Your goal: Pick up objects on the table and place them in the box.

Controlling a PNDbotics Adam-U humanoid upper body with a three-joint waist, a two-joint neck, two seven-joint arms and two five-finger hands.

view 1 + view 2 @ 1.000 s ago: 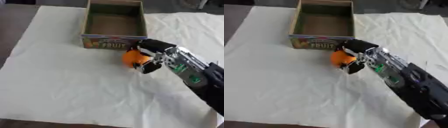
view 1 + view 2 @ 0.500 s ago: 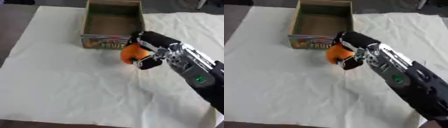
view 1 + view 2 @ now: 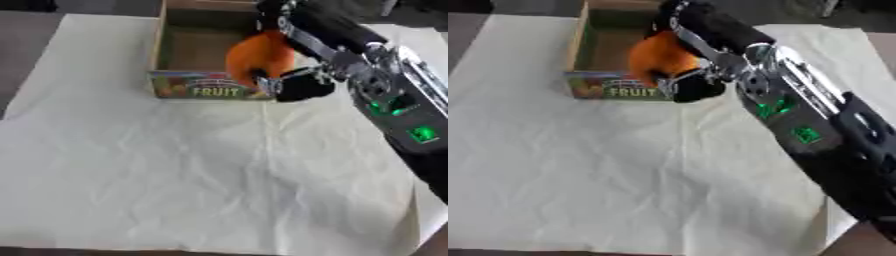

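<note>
Left eye view: an orange [image 3: 258,59] is grasped by the right hand [image 3: 293,75] over the box [image 3: 188,87] front edge.

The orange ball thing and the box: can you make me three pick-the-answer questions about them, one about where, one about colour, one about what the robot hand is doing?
1. Where is the orange?
A. Flat on the cloth
B. Up at the box's near right corner, in the robot hand
C. Left of the box

2. What colour is the cloth under the box?
A. White
B. Blue
C. Red

3. What is the right robot hand doing?
A. Resting open
B. Pushing the box
C. Curled round the orange

Answers: 1 B, the orange sits over the box's front wall by the word FRUIT, clear of the cloth. 2 A, the cloth is plain white and creased. 3 C, dark fingers wrap the orange from above and below.
</note>
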